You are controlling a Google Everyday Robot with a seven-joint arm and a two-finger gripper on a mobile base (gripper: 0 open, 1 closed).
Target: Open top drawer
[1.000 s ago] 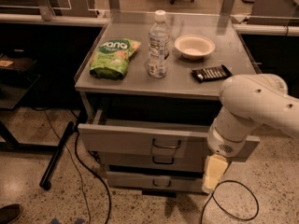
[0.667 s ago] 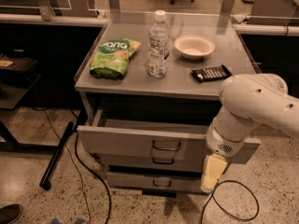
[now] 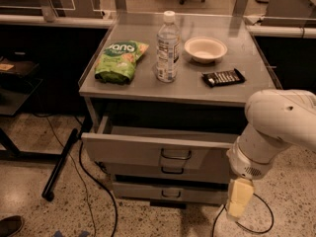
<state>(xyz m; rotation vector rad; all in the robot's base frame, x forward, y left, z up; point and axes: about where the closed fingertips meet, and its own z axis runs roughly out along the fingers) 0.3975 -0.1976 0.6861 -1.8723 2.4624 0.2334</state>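
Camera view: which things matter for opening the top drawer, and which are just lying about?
Job: top drawer, pulled partly out; its handle; gripper, hanging low off the drawers' right end.

Lying about: chip bag, water bottle, bowl, dark bar on the cabinet top; middle drawer; bottom drawer.

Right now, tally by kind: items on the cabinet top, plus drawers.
Green chip bag: 1
Water bottle: 1
White bowl: 1
Dark snack bar: 1
Grey drawers: 3, top drawer pulled out
Total: 7
Gripper hangs low, right of the drawers.
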